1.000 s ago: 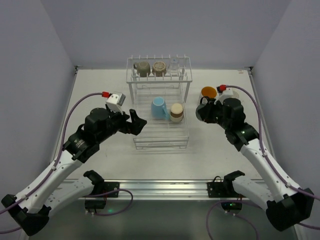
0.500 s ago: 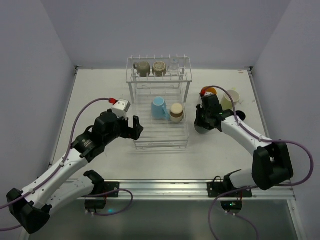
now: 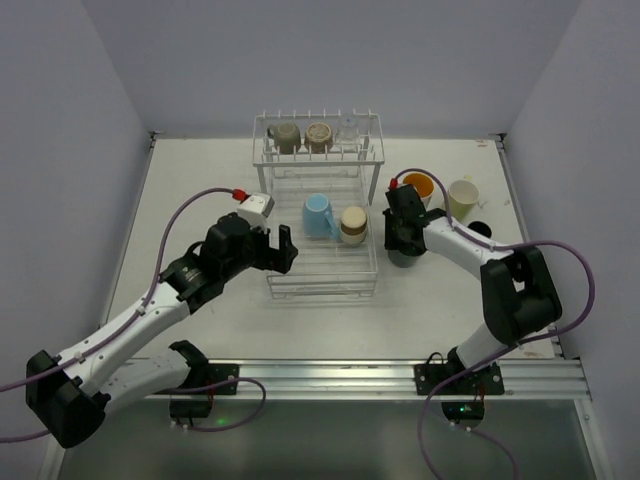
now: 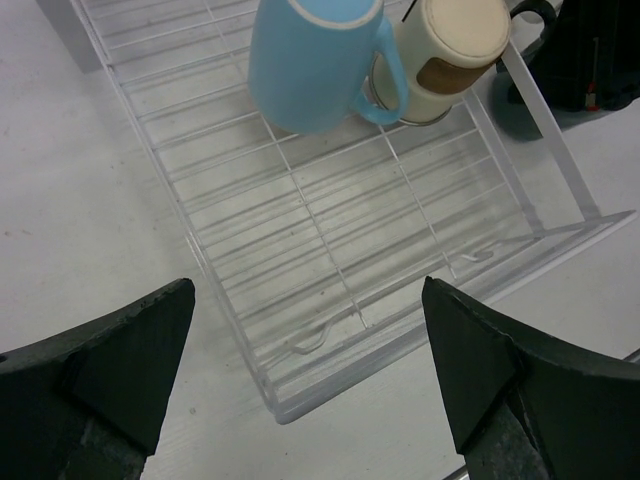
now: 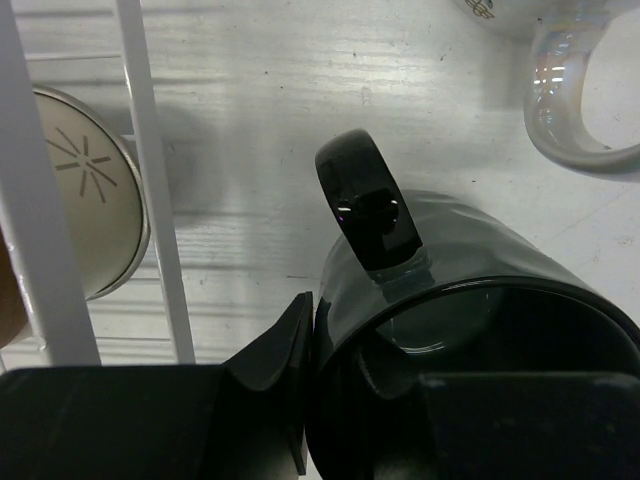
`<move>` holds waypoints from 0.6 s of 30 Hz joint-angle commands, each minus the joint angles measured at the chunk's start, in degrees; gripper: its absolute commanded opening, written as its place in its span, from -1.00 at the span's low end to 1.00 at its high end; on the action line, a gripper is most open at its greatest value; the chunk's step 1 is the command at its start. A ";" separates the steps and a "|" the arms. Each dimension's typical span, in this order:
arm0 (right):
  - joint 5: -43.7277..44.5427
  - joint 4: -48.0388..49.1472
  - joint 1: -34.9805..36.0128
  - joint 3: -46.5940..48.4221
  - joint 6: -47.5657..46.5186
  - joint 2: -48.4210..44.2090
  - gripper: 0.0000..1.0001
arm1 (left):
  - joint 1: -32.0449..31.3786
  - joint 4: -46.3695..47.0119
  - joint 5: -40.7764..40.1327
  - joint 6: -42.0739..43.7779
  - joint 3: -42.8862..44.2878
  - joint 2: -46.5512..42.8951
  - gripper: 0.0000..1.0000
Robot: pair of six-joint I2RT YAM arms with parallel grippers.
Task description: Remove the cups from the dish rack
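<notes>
The white wire dish rack stands mid-table. Its upper shelf holds an olive cup, a brown cup and a clear glass. Its lower basket holds a light blue cup and a tan cup. My right gripper is shut on the rim of a dark green cup, just right of the rack and low over the table. My left gripper is open and empty over the basket's front left corner.
A white cup with orange inside and a pale yellow-green cup stand on the table right of the rack, with a small dark object beside them. A rack wire runs close to the left of the dark green cup.
My right arm has swung its elbow out, and its gripper has shifted slightly down and left with the dark green cup. My left gripper has moved down, near the basket's front left corner.
</notes>
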 commanded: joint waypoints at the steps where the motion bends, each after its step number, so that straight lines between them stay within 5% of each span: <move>1: 2.82 2.18 0.49 3.17 -0.91 0.25 -0.62 | -3.03 5.04 -3.98 -2.36 4.00 2.90 1.00; 18: -3.76 6.65 1.54 -4.91 1.55 -16.51 0.75 | -7.70 16.73 -25.86 -11.93 12.18 21.36 1.00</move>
